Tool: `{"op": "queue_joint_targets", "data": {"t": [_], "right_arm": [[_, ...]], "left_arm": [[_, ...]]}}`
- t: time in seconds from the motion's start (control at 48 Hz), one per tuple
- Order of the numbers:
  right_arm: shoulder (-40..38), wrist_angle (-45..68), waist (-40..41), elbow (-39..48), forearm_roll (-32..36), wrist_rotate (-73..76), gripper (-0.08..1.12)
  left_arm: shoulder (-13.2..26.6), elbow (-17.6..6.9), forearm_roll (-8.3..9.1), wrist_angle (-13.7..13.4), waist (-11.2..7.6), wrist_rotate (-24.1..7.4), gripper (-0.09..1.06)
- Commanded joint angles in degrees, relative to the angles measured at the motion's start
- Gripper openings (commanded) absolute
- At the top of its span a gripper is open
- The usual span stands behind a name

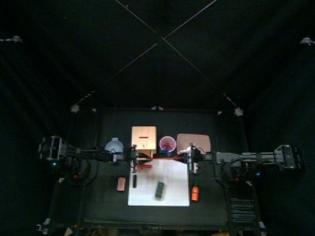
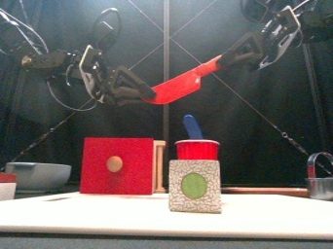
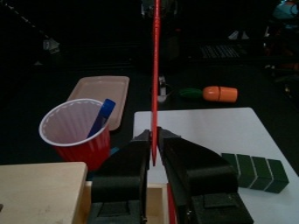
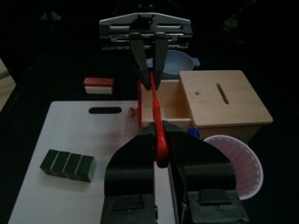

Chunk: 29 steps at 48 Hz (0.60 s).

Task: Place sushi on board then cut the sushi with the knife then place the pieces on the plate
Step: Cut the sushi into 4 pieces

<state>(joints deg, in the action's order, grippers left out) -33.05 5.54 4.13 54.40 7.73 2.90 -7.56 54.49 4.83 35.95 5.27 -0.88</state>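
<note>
Noted sushi roll (image 4: 70, 164) on white board (image 4: 100, 131), uncut. Found red knife (image 2: 186, 81) mid-air, clamped both ends: left gripper (image 2: 134, 92) & right gripper (image 2: 239, 58) each closed on it. Prob. handover before cut. Next: free one end, lower blade square across roll.

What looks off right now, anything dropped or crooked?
Nothing is spilled. One oddity: the left fingers and the right fingers both clamp the red knife, holding it slanted in midair above the board. The sushi lies whole on the board.
</note>
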Motion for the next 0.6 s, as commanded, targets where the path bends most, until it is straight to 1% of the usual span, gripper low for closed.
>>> {"op": "queue_joint_targets", "data": {"t": [0.021,0.083,0.208,0.25,0.333,0.396,0.458,0.521,0.604], "right_arm": [[0.62,-0.09,-2.46,1.14,-0.70,0.18,0.31],[1.32,-1.14,-4.13,2.29,-2.90,0.09,0.31],[4.04,-3.96,-5.27,3.52,-7.47,0.00,0.31],[4.92,-5.01,-5.27,3.34,-7.91,0.00,0.31],[6.33,-6.24,-5.27,2.46,-8.35,0.00,0.31],[6.94,-6.59,-6.06,1.85,-8.88,0.09,0.31],[7.47,-6.59,-8.09,1.67,-10.90,0.18,0.31],[8.26,-6.86,-10.99,1.58,-13.80,0.00,0.31],[9.40,-8.26,-14.68,0.53,-16.88,0.09,0.31]], "left_arm": [[-1.14,-1.23,0.18,-1.32,-0.35,-0.18,0.53],[-1.23,-1.23,0.62,-3.08,-0.53,-0.18,0.51],[-1.23,-1.23,0.70,-6.68,-1.05,-0.09,0.50],[-1.14,-1.23,0.62,-7.56,-1.93,0.00,0.50],[-0.70,-1.23,0.35,-8.17,-3.96,0.00,0.49],[-0.44,-1.23,0.35,-8.35,-5.01,0.00,0.49],[-0.09,-1.23,0.35,-8.35,-5.98,0.00,0.47],[0.44,-1.32,0.35,-8.44,-6.68,-0.09,0.44],[1.76,-1.93,0.44,-8.44,-6.77,-0.18,0.40]]}}
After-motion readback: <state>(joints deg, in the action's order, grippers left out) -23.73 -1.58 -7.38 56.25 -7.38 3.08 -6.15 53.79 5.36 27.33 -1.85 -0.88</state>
